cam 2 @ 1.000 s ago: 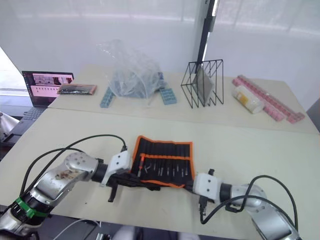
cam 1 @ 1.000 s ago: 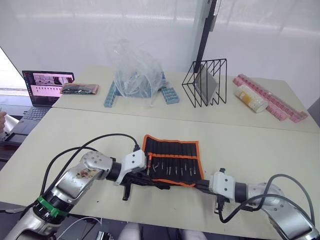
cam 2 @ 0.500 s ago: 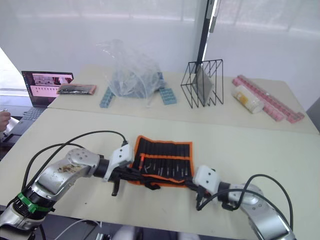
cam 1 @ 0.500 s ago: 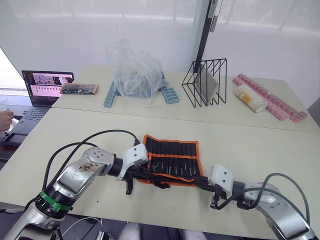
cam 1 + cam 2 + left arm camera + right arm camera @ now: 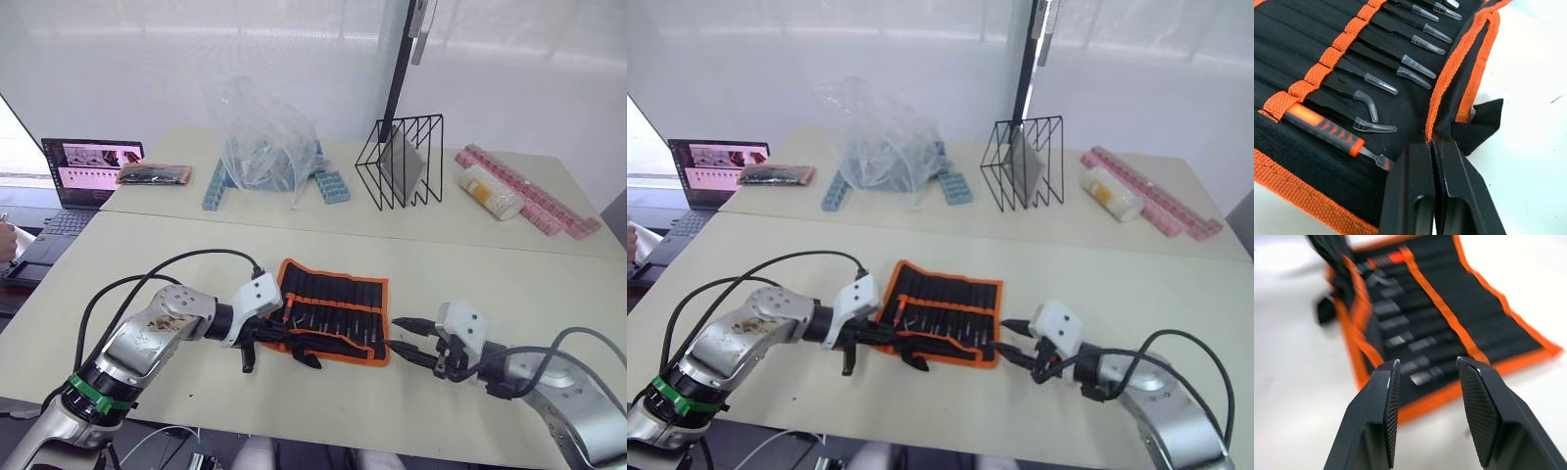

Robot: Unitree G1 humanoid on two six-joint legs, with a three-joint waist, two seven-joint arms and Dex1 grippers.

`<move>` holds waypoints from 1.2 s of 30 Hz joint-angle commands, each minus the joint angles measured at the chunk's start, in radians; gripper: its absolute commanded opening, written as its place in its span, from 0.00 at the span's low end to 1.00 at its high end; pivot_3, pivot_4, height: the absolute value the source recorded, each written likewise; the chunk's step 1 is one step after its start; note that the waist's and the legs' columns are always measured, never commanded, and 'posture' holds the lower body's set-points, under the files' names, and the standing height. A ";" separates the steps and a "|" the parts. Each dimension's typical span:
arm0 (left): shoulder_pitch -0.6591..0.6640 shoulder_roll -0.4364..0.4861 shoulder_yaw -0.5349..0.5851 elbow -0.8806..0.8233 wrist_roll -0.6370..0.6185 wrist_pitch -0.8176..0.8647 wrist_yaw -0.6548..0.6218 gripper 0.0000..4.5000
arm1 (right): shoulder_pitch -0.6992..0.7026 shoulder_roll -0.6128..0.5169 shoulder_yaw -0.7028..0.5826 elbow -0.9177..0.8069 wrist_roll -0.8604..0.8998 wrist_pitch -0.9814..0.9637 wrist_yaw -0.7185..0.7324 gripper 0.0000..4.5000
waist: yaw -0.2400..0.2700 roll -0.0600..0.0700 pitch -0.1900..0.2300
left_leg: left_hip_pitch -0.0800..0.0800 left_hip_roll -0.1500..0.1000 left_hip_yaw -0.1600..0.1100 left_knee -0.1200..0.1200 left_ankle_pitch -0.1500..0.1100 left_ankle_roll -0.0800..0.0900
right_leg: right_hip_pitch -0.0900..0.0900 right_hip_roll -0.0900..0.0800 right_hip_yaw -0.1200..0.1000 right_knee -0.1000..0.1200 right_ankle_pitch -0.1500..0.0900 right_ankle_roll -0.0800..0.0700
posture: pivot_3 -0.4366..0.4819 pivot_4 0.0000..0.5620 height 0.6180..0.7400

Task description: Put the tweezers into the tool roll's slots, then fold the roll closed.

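Note:
The tool roll [image 5: 338,305] lies open on the table, black with orange trim, its near flap [image 5: 1459,73] partly raised. Several tweezers [image 5: 1378,81] with clear tip caps sit in the slots [image 5: 1317,73] under the orange strip, beside an orange-handled tool [image 5: 1322,128]. My left gripper [image 5: 1432,143] is shut on the orange trim of the roll's near edge, at its left end. My right gripper [image 5: 394,333] hovers open just right of the roll's near right corner, touching nothing; its fingers [image 5: 1391,406] frame the roll [image 5: 1449,318] from that side.
A laptop stands off the table, beside its left edge; on the far table stand a small orange-edged pouch [image 5: 155,174], a clear plastic bag [image 5: 265,137] over blue blocks, a black wire rack [image 5: 402,162], a bottle [image 5: 490,193] and pink pill boxes [image 5: 534,196]. Bare tabletop surrounds the roll.
My right gripper has let go of the roll's near right corner, drawn back to the right and opened. My left gripper keeps its hold on the near edge.

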 commanded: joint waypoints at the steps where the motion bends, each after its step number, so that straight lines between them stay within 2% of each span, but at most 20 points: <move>1: -0.020 -0.003 0.012 -0.017 -0.003 -0.003 -0.005 0.00 | 0.007 -0.024 0.041 -0.084 0.044 0.045 0.038 0.18 | 0.000 0.000 0.000 | 0.000 0.000 0.000 0.000 0.000 0.000 | 0.000 0.000 0.000 0.000 0.000 0.000 | 0.48 0.27 0.84; 3: -0.021 -0.002 0.010 -0.015 0.000 -0.007 -0.007 0.00 | -0.003 -0.023 0.084 -0.102 0.030 0.055 0.036 0.03 | 0.000 0.000 0.000 | 0.000 0.000 0.000 0.000 0.000 0.000 | 0.000 0.000 0.000 0.000 0.000 0.000 | 0.48 0.27 0.84; 4: -0.022 -0.002 0.010 -0.013 0.001 -0.008 -0.008 0.00 | -0.009 -0.021 0.109 -0.106 0.014 0.053 0.034 0.01 | 0.000 0.000 0.000 | 0.000 0.000 0.000 0.000 0.000 0.000 | 0.000 0.000 0.000 0.000 0.000 0.000 | 0.48 0.27 0.84; 12: -0.027 0.006 0.015 -0.007 0.001 -0.015 -0.020 0.00 | -0.094 0.069 0.306 -0.020 -0.216 -0.070 -0.052 0.01 | 0.000 0.000 0.000 | 0.000 0.000 0.000 0.000 0.000 0.000 | 0.000 0.000 0.000 0.000 0.000 0.000 | 0.48 0.27 0.84; 16: -0.019 0.017 0.014 0.002 0.012 -0.038 -0.032 0.00 | -0.122 0.125 0.318 0.060 -0.267 -0.113 -0.092 0.01 | 0.000 0.000 0.000 | 0.000 0.000 0.000 0.000 0.000 0.000 | -0.001 0.000 0.000 0.000 0.000 0.000 | 0.48 0.27 0.84; 21: -0.019 0.027 0.017 0.015 0.024 -0.074 -0.044 0.00 | -0.151 0.151 0.293 0.121 -0.251 -0.137 -0.078 0.01 | 0.000 0.000 0.000 | 0.000 0.000 0.000 0.000 0.000 0.000 | -0.001 0.000 0.000 0.000 0.000 0.000 | 0.48 0.27 0.84; 25: -0.022 0.023 0.045 0.030 0.021 -0.106 -0.045 0.26 | -0.165 0.151 0.285 0.147 -0.252 -0.152 -0.064 0.00 | 0.000 0.000 0.000 | 0.000 0.000 0.000 0.000 0.000 0.000 | -0.001 0.000 0.000 0.000 0.000 0.000 | 0.48 0.27 0.84; 31: -0.021 0.023 0.096 0.012 -0.007 -0.123 -0.059 0.71 | -0.174 0.158 0.287 0.177 -0.256 -0.168 -0.057 0.00 | 0.000 0.000 0.000 | 0.000 0.000 0.000 0.000 0.000 0.000 | -0.001 0.000 0.000 0.000 0.000 0.000 | 0.48 0.27 0.84; 34: -0.014 0.008 0.162 0.010 -0.040 -0.145 -0.047 0.94 | -0.182 0.160 0.287 0.193 -0.265 -0.167 -0.058 0.00 | 0.000 0.000 0.000 | 0.000 0.000 0.000 0.000 0.000 0.000 | -0.001 0.000 0.000 0.000 0.000 0.000 | 0.48 0.27 0.84; 35: -0.006 0.004 0.184 0.005 -0.052 -0.154 -0.045 1.00 | -0.182 0.160 0.287 0.194 -0.267 -0.165 -0.059 0.00 | 0.000 0.000 0.000 | 0.000 0.000 0.000 0.000 0.000 0.000 | -0.001 0.000 0.000 0.000 0.000 0.000 | 0.48 0.27 0.84; 36: 0.007 -0.006 0.209 -0.003 -0.073 -0.161 -0.044 1.00 | -0.181 0.162 0.286 0.196 -0.266 -0.159 -0.062 0.00 | 0.000 0.000 0.000 | 0.000 0.000 0.000 0.000 0.000 0.000 | -0.001 0.000 0.000 0.000 0.000 0.000 | 0.48 0.27 0.84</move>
